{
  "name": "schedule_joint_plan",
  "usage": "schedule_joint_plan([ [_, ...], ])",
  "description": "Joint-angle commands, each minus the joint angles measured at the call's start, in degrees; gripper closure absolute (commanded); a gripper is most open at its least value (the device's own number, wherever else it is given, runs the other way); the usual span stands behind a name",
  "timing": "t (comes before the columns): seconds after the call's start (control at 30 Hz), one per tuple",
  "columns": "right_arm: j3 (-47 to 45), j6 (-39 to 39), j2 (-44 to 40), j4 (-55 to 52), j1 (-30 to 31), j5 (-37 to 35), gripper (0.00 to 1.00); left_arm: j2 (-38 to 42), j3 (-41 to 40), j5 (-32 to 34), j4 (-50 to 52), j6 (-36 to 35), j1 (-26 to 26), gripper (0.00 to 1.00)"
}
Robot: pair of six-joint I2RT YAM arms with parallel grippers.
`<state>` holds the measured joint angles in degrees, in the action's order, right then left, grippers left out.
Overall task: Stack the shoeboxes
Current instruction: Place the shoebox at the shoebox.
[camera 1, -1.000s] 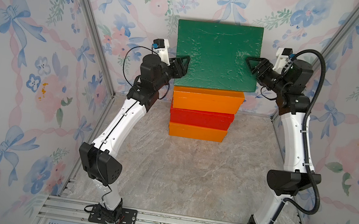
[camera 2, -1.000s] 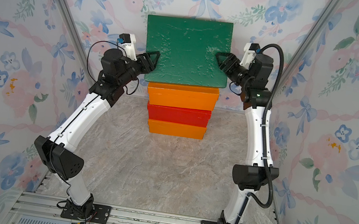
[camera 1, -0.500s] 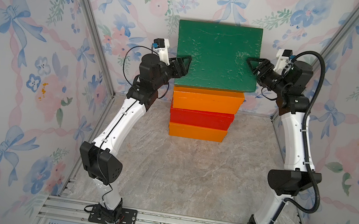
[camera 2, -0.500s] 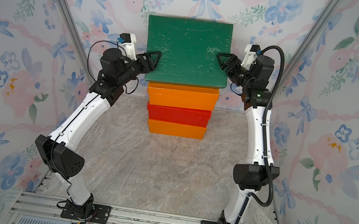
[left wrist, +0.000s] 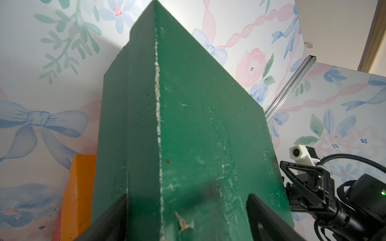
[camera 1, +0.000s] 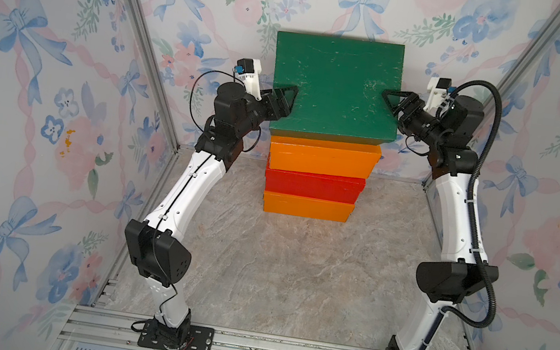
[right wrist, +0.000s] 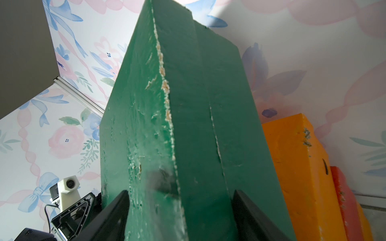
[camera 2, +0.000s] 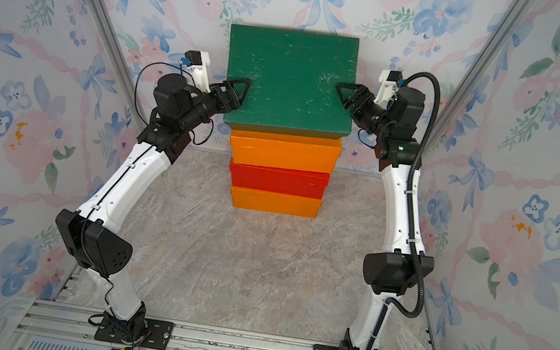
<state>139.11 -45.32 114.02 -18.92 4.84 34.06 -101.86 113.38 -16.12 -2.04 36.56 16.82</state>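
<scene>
Top views both show the green box held tilted above the upper orange box, which sits on the red box and the lower orange box. The three-high stack stands on the table, close to the back wall. Compared with one second ago, the green box and both arms hold the same places in those views, but the placement is not finished and the load is not yet settled on the stack. At one end the left claw is open. In the left wrist view its fingers straddle the box end more widely than the other claw's do, which reads as a release under way. At the opposite end the right claw is closed on the green box, its fingers set against the box faces in the right wrist view. Judgement: stacking is all but complete, with only the lowering of the green box to lie flat, the second release and the withdrawal of both arms remaining. Not verifiable: each claw's lower finger, hidden under the box in the top views; the finger roots, cut off by the wrist frames; the green-to-orange seam, in shadow; and how squarely the green box is centred, since it covers the rear edges below.
</scene>
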Motion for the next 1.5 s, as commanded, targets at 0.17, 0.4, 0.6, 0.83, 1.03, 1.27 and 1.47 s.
schedule_joint_plan([
  [0.17, 1.34, -2.67, 1.66, 0.07, 0.12, 6.71, 0.22, -2.73, 1.31, -6.29, 1.33, 1.33, 0.14, 0.07],
  [0.4, 1.21, -2.67, 1.83, 0.15, -0.52, 6.72, 0.22, -3.25, 1.66, -6.47, 1.31, 1.51, -0.46, 0.05],
  [0.6, 1.25, -2.67, 1.83, 0.20, -1.02, 6.63, 0.22, -3.51, 1.92, -6.42, 1.29, 1.74, -1.41, 0.03],
  [0.83, 2.00, -2.96, 3.07, 0.43, -2.58, 6.46, 0.20, -3.57, 2.11, -6.69, 1.26, 1.89, -1.98, 0.02],
  [1.03, 3.02, -2.77, 4.37, -0.31, -3.86, 7.17, 0.16, -3.19, 1.57, -6.97, 1.28, 1.88, -3.00, 0.02],
  [1.27, 3.74, -3.26, 6.29, -0.79, -4.93, 7.15, 0.14, -3.48, 1.73, -7.17, 1.27, 1.96, -3.55, 0.02],
  [1.47, 3.61, -3.12, 6.29, -0.77, -5.02, 7.27, 0.15, -3.62, 1.75, -7.26, 1.25, 2.02, -4.03, 0.02],
])
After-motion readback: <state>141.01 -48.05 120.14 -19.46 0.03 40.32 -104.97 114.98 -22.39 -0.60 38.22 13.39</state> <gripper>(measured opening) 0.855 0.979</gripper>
